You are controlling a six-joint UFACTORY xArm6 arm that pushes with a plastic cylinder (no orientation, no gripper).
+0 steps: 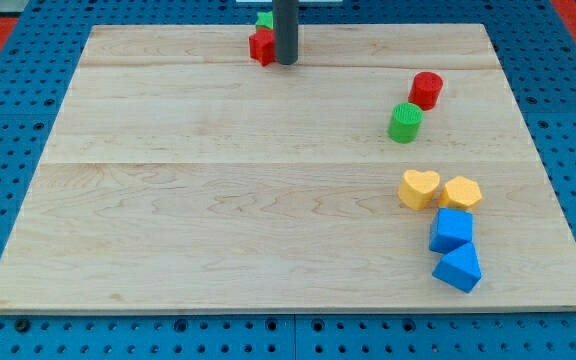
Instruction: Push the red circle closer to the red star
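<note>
The red circle (pixel 427 89) stands at the view's upper right on the wooden board (pixel 218 200). The red star (pixel 261 46) lies near the view's top edge, left of centre, partly hidden by my rod. My tip (pixel 286 62) rests on the board just right of the red star, touching or nearly touching it. The tip is far to the left of the red circle. A green circle (pixel 405 122) stands just below-left of the red circle, close to it.
A green block (pixel 265 19) peeks out behind the red star at the top edge. A yellow heart (pixel 419 188) and a yellow hexagon (pixel 461 192) sit at the right. Two blue blocks (pixel 452 230) (pixel 457 268) lie below them. Blue pegboard surrounds the board.
</note>
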